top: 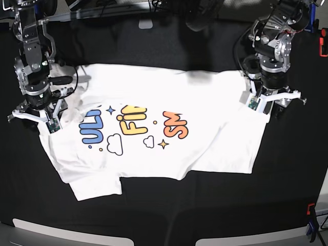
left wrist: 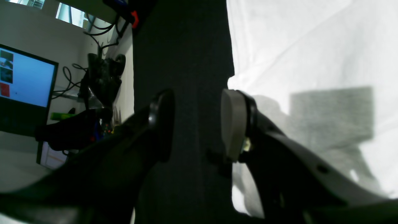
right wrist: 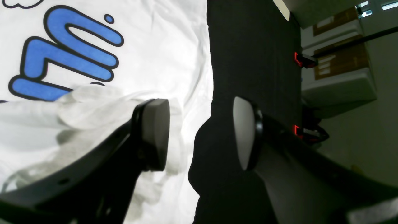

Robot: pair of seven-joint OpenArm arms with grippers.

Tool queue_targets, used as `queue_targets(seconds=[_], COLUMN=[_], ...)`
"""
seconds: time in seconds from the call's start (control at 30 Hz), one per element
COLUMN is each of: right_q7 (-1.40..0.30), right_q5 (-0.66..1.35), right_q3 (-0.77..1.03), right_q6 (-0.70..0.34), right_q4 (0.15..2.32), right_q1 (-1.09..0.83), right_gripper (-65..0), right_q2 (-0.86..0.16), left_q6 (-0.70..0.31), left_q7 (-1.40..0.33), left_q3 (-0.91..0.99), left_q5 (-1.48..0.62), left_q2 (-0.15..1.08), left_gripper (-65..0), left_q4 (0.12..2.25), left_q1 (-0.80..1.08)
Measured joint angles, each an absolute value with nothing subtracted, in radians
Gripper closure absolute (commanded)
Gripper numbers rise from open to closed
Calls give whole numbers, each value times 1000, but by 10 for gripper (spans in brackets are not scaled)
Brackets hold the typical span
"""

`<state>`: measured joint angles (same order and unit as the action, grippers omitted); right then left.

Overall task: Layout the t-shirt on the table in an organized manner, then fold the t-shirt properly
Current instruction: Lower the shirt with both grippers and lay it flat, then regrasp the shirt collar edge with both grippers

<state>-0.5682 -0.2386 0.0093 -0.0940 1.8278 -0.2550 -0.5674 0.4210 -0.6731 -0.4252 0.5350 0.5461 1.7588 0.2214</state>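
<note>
Grippers (left wrist: pixel 197 124) (right wrist: pixel 200 133), both with fingers apart; black table (top: pixel 154 210) borders the t-shirt (top: pixel 154 164) all round.

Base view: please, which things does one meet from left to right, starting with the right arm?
Right arm, blue letters, yellow-orange letters, orange letters, left arm.

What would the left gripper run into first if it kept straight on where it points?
Probably the black tablecloth beside the white t-shirt, with one finger perhaps catching the shirt's edge; depth is unclear.
</note>
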Motion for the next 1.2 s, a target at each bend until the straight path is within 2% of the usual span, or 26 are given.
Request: queue_targets(seconds=[0.17,0.23,0.43,0.57,0.7,0.87,1.07,1.13,1.2], right_q7=[-761,-768,-765,-768,-768,-768,-789,-813,-825], right_q5=[-234,-279,-306,-343,-345,-345,-323,-259,-178], right_q3=[9,9,10,10,10,10,10,13,13], right_q6=[-99,-113,-146,-145,-149,-147,-151,-224,-301], right_q4=[1873,1915,2086,2161,2183,2186,2186,2186,2186], right_q1=[-267,-287,-435,-530,-568,-565,-565,-565,-568], right_gripper=[-319,-319,-319,-319,-319,-319,-319,-319,-319], right_q2=[-567,-567,-568,-571,-572,-573,-573,-573,-573], left_q6=[420,408,293,243,242,254,258,258,259], left_q7=[-672,-664,-665,-599,-530,-629,-636,-636,-635], left_q3=[-426,-442,-594,-720,-751,-750,-750,-750,-750], left_q5=[715,712,712,705,709,731,787,786,786], left_q2=[559,595,768,822,804,731,701,701,701], left_gripper=[-232,-232,-232,-232,-232,-232,-225,-189,-109], left_q4=[1789,1834,1921,1905,1810,1650,1598,1598,1598], left_q1=[246,281,406,422,371,265,229,229,230])
